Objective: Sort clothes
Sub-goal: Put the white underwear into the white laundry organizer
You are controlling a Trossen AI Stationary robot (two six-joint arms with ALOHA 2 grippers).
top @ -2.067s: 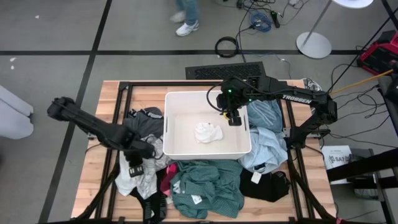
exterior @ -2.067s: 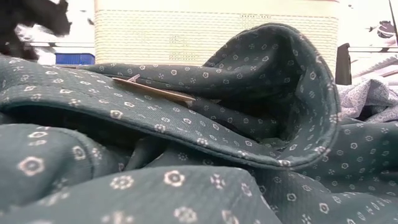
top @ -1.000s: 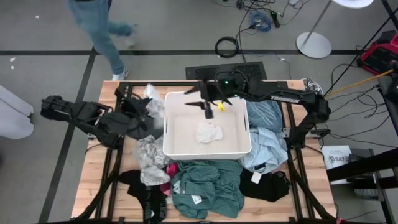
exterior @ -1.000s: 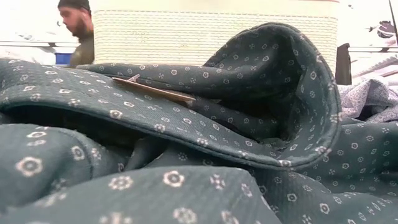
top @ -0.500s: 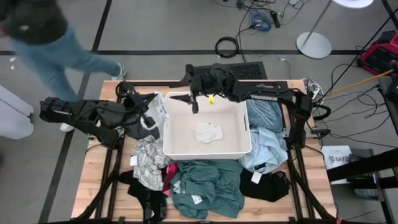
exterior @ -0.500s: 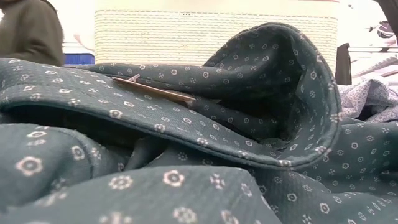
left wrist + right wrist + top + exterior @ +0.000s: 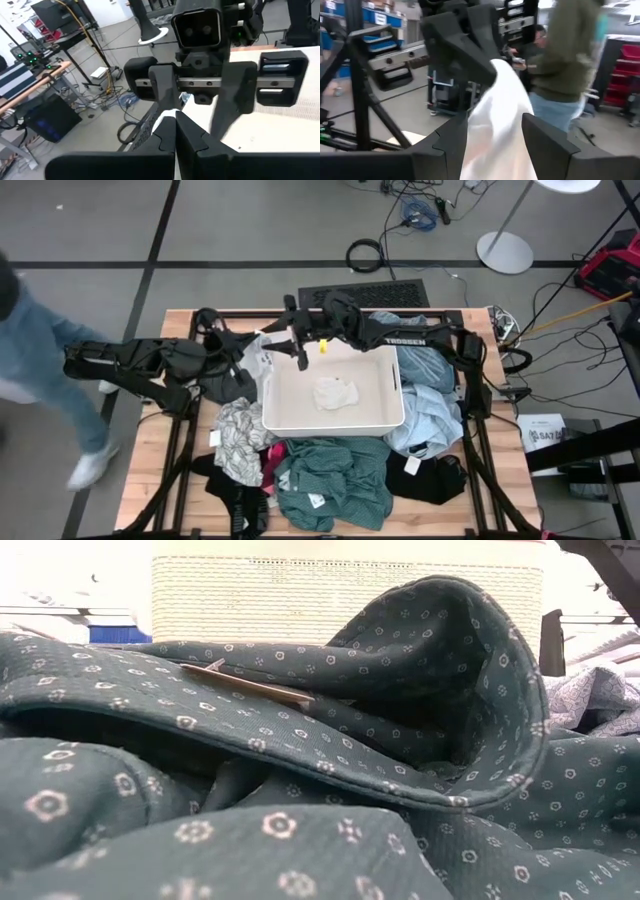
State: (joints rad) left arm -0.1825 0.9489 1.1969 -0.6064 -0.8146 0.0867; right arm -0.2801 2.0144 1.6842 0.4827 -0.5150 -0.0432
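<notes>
My left gripper (image 7: 246, 360) is level over the table's far left, by the white bin's left far corner, and is shut on a white garment (image 7: 496, 102). My right gripper (image 7: 296, 348) faces it, open, with one finger on each side of that white cloth (image 7: 257, 345). A second white garment (image 7: 335, 392) lies in the bin (image 7: 283, 420). On the table lie a white-grey patterned garment (image 7: 238, 442), a teal dotted one (image 7: 335, 478), a light blue one (image 7: 432, 415), a black one (image 7: 432, 478) and a dark red one (image 7: 270, 468). My left gripper pinches an upper bunch of the white garment (image 7: 489, 67) between its two fingers. The fingers come level from the table's left. The cloth hangs slack from them, clear of the table. I cannot tell whether my right gripper touches the cloth that passes between its open fingers (image 7: 451, 142).
A dark garment (image 7: 215, 380) lies under my left arm. The teal garment (image 7: 300, 740) fills the low view, with the bin's wall (image 7: 350, 600) behind it. A person (image 7: 40, 370) walks past the table's left side.
My right gripper has gone from over the bin toward the table's left, up to the white garment held by my left gripper. My left gripper has risen from the clothes to the bin's left far corner. A person has walked along the table's left side.
</notes>
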